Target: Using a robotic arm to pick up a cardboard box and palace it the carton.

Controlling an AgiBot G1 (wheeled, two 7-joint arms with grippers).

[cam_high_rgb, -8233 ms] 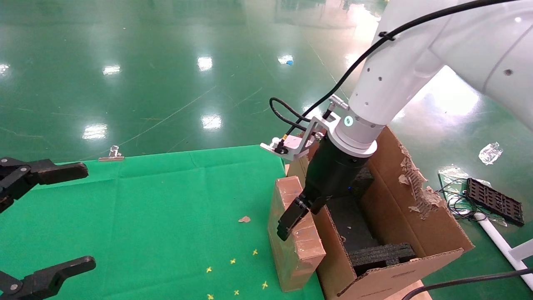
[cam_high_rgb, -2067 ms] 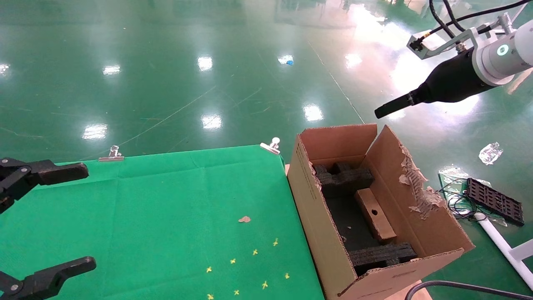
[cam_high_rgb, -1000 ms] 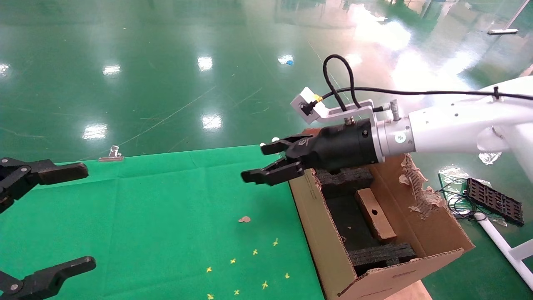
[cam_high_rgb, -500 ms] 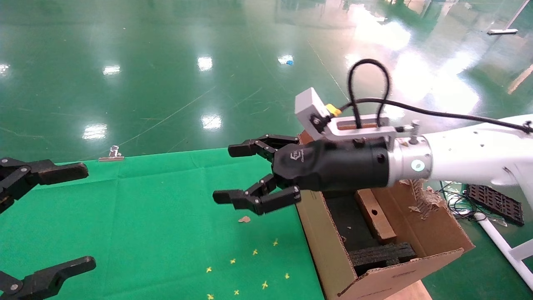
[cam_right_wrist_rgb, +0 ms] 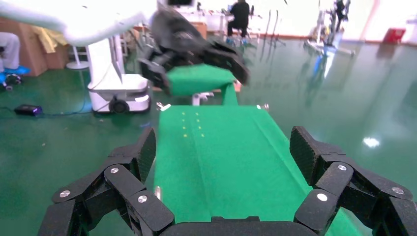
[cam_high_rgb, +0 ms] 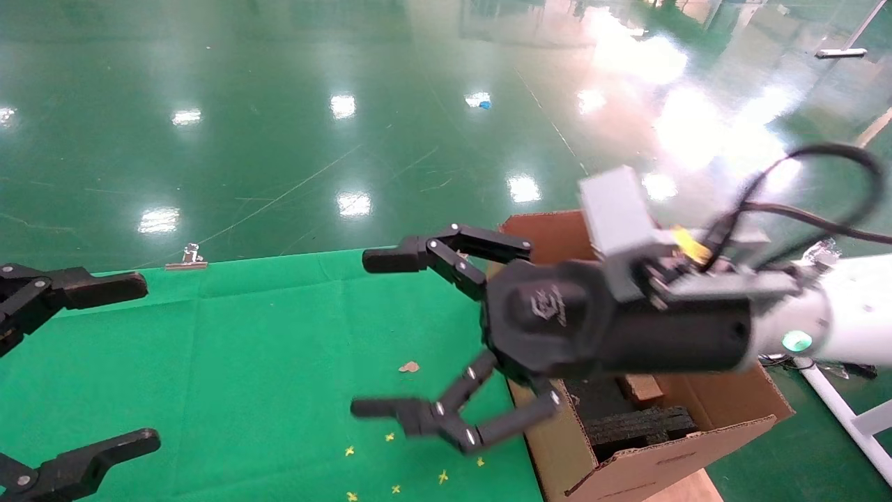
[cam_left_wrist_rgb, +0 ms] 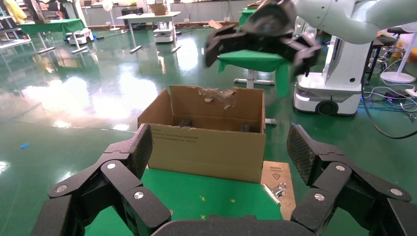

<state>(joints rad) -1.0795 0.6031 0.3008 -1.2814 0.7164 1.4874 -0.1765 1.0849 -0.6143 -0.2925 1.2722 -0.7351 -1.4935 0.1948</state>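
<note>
brown carton (cam_high_rgb: pixel 697 418), green cloth (cam_high_rgb: pixel 244 362), black right gripper (cam_high_rgb: pixel 411 335).

Glossy green floor (cam_high_rgb: pixel 279 104) with bright reflections, matt green cloth (cam_high_rgb: pixel 244 362) on the table, rough brown corrugated carton (cam_high_rgb: pixel 669 453) with ragged torn edge, matt black foam blocks (cam_high_rgb: pixel 637 425) inside

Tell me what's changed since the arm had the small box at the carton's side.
The right end effector let go of the cardboard box, now inside the carton, and swung out open over the green table. The left end effector stayed parked, open.
</note>
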